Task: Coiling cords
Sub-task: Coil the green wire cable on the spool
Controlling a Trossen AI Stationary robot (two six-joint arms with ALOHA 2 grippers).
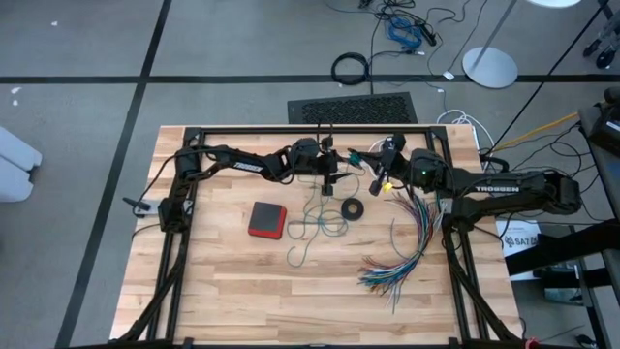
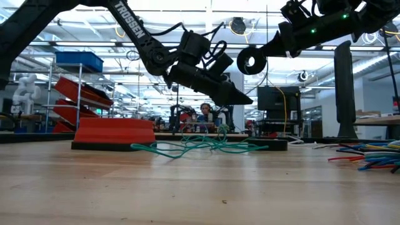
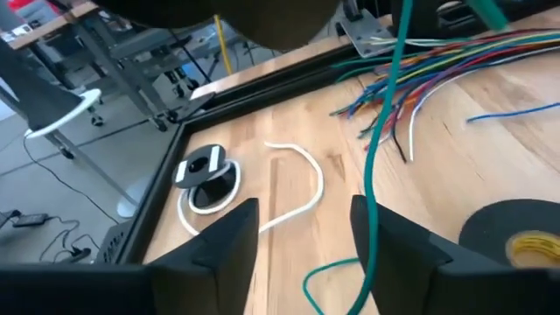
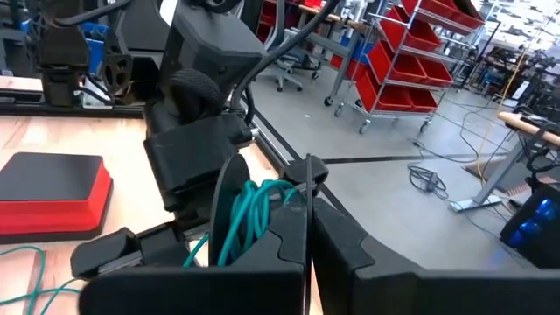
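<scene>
I have the right tool (image 4: 302, 206) clamped on loops of the teal cord (image 4: 249, 214), raised at the tabletop's (image 1: 242, 281) far side; my left tool (image 3: 302, 232) hangs open beside the dangling strand to guide another turn.

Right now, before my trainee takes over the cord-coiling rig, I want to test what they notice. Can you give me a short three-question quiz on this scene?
1. True or false: the left gripper stands open, with the teal-green cord passing between its fingers.
2. What does the right gripper clamp? A) loops of the teal-green cord B) the red box C) the coloured wires
3. Fill in: the white cord, joined to its round black-and-white piece, lies loose on the ____.

Key: 1 true; 2 A; 3 table.
</scene>
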